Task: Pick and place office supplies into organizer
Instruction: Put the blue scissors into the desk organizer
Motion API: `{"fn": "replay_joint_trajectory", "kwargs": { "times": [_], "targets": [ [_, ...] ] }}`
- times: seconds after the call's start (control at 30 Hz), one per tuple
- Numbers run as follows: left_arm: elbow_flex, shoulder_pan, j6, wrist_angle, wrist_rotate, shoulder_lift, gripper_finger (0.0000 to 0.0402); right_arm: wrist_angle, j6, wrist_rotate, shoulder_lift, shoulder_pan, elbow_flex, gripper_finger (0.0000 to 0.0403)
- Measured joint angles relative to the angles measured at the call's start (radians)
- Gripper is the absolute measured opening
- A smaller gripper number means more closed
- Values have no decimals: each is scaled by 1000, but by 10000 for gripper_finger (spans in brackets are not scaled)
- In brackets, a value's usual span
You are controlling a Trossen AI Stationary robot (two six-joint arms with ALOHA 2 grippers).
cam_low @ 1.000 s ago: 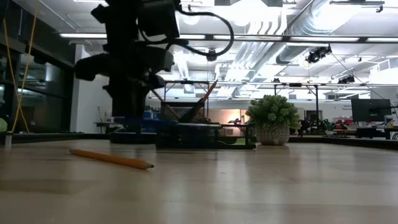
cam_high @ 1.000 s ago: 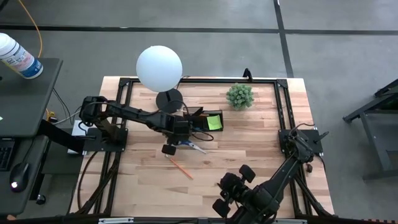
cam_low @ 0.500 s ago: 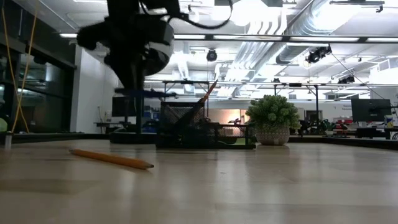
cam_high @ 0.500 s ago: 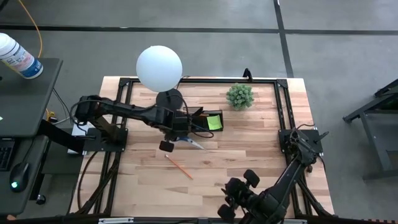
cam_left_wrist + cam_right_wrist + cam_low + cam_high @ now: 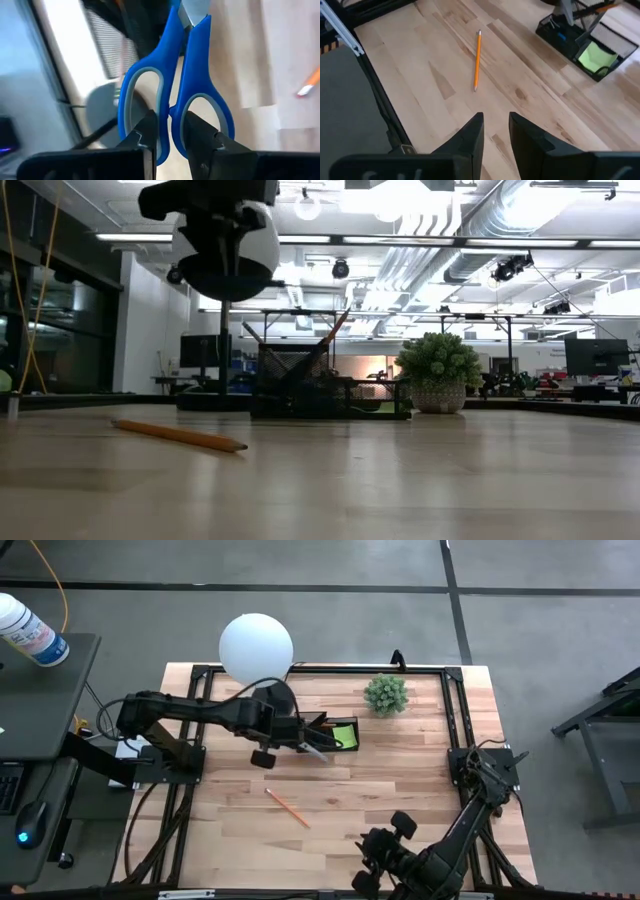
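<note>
My left gripper (image 5: 292, 738) hangs above the table just left of the black organizer (image 5: 335, 732), shut on the blue-handled scissors (image 5: 175, 65). The scissors' grey blades (image 5: 318, 749) point away from the gripper toward the organizer's near side. A lime-green sticky-note pad (image 5: 344, 736) lies in the organizer, and pens and a pencil stand in its mesh cup (image 5: 300, 365). One orange pencil (image 5: 288, 808) lies flat on the table. My right gripper (image 5: 495, 125) waits above the table's near edge, slightly open with nothing between its fingers. My left gripper pinches the scissors at the handle end, where the inner sides of the two blue loops (image 5: 172, 125) meet. One finger (image 5: 149, 132) stands over each loop opening. The fingers slant down from the table's left, along the scissors. The scissors hang clear of the table, blades shut.
A lamp with a white globe (image 5: 256, 648) and a round black base (image 5: 272, 698) stands behind the left gripper. A small potted plant (image 5: 385, 693) sits at the far right. Bare wood lies between the pencil and the right arm's base (image 5: 485, 770).
My left gripper has risen with the scissors, tipping as it went. The scissors, which were held low in front of the organizer, are now lifted clear and closer to the organizer. The pencil has stayed where it was.
</note>
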Motion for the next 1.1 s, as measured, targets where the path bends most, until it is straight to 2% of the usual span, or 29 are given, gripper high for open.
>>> {"fn": "replay_joint_trajectory", "kwargs": {
  "times": [0.27, 0.43, 0.67, 0.8, 0.9, 1.1],
  "targets": [
    [79, -1, 81, -78, -151, 0, 44, -1, -84, 3, 0, 0, 0, 82],
    [110, -6, 91, -122, -176, 0, 44, 0, -128, 2, 0, 0, 0, 82],
    [131, -98, 174, -128, -255, 1, 44, 0, -177, 7, 0, 0, 0, 82],
    [130, -147, 294, -116, -400, 22, 44, 0, -189, 27, 0, 0, 0, 82],
    [135, -144, 396, -69, -527, 36, 44, 0, -201, 36, 0, 0, 0, 82],
    [131, -90, 464, -14, -659, 66, 38, 0, -190, 33, 0, 0, 0, 82]
  ]
}}
